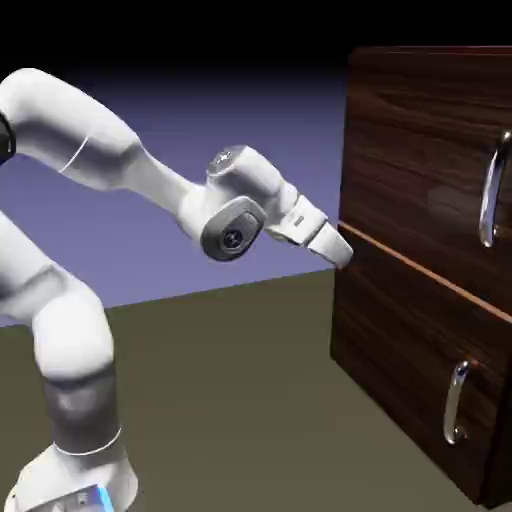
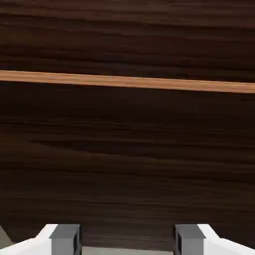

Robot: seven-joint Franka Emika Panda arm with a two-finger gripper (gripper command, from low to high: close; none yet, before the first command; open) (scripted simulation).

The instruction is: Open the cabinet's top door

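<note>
The dark wood cabinet [image 1: 400, 340] fills the exterior view's right side. Its top door [image 1: 420, 150] is the upper panel, with a long curved silver handle [image 1: 490, 195] near the right edge. My gripper [image 1: 338, 250] is at the cabinet's left front edge, level with the light wood seam [image 1: 420, 272] between the two panels and far left of the handle. In the hand view the two grey fingertips [image 2: 67, 240] stand wide apart with nothing between them; my gripper [image 2: 128, 241] is open. Dark wood grain and the light seam [image 2: 127, 82] fill that view; no handle shows there.
The lower panel [image 1: 400, 380] carries a shorter silver handle [image 1: 455, 400]. The arm [image 1: 120, 150] reaches in from the left over the olive floor [image 1: 230, 400].
</note>
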